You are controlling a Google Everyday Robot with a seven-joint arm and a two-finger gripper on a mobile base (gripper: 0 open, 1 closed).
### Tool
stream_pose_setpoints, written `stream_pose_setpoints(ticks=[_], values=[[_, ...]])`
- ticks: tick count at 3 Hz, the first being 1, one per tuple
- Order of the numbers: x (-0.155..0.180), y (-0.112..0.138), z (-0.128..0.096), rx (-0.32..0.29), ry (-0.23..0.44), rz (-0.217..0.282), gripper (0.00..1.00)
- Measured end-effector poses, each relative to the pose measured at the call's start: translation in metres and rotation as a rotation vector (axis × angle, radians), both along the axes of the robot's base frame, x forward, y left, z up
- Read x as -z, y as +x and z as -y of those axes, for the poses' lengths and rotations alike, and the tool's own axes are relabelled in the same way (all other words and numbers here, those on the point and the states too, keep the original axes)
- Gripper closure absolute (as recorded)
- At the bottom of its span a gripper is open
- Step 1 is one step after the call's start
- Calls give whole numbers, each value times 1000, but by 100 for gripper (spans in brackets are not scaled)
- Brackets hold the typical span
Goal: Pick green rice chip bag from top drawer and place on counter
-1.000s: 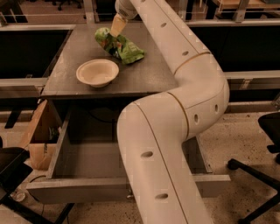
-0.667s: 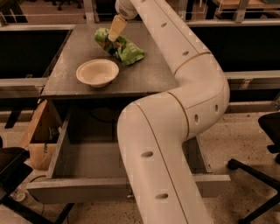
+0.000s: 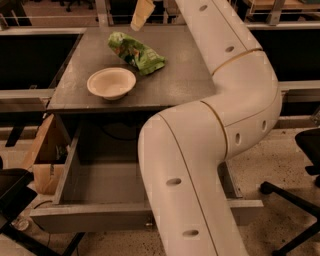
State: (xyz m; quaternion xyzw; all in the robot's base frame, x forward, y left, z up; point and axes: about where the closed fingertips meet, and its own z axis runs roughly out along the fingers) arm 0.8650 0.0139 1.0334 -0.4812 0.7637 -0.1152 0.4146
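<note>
The green rice chip bag [image 3: 136,52] lies wrinkled on the counter [image 3: 175,80], at its back, just behind the cream bowl [image 3: 111,82]. My gripper [image 3: 141,14] hangs at the top edge of the view, above the back end of the bag and apart from it. Most of the gripper is cut off by the frame. The top drawer [image 3: 95,212] stands pulled out below the counter, and the part of its inside that shows holds nothing. My big white arm [image 3: 200,150] covers its right half.
A cardboard box [image 3: 42,160] stands on the floor left of the drawer. Black chair bases are at the lower left [image 3: 20,200] and at the right [image 3: 295,195]. Dark tables flank the counter on both sides.
My gripper has risen off the bag toward the top of the view. The bag stays on the counter and now shows fully. The view of the counter is the same as before.
</note>
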Motion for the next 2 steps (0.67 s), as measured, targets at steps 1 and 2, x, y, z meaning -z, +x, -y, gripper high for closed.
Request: stream_pose_setpoints(ticks=[1, 2], values=[[-61, -34, 49, 137, 10, 32, 0], [-124, -89, 108, 310, 38, 61, 0]])
